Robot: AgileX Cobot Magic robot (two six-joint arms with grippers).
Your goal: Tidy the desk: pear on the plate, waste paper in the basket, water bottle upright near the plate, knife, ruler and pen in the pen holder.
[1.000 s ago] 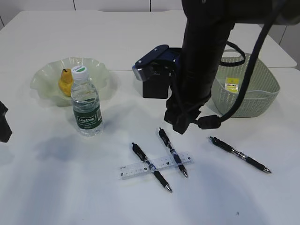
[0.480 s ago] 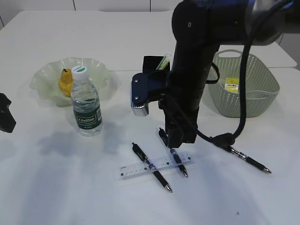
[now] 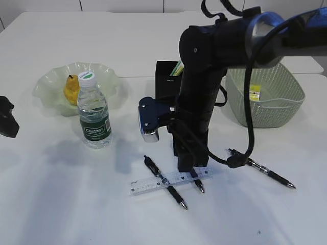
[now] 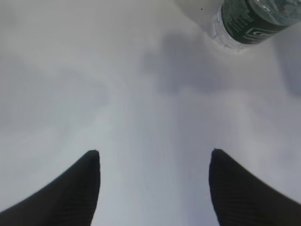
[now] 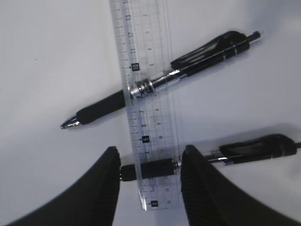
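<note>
Ruler (image 5: 148, 108): clear plastic, lying flat at lower centre of the exterior view, running top to bottom in the right wrist view. Judged light, stiff, thin and slippery; hard to lift off the table, best pinched across its width near one end.

Pens: two lie under the ruler, one (image 5: 160, 80) crossing it mid-frame in the right wrist view, one (image 5: 155, 168) at the bottom between the fingers. A third pen (image 3: 261, 169) lies apart at right. Judged light, rigid, prone to rolling; rubber grip section offers best hold.

Right gripper (image 5: 149, 181): lowered over ruler end and pen, fingers part open to either side of both, nothing clamped yet.

Left gripper (image 4: 154, 162): fingers wide apart above bare table, nothing held; bottle (image 4: 249, 21) at upper right.

Pear (image 3: 71, 89): on plate (image 3: 48, 84), upper left. Bottle upright beside it. Holder (image 3: 166, 76) behind arm; basket (image 3: 281, 97) upper right.
</note>
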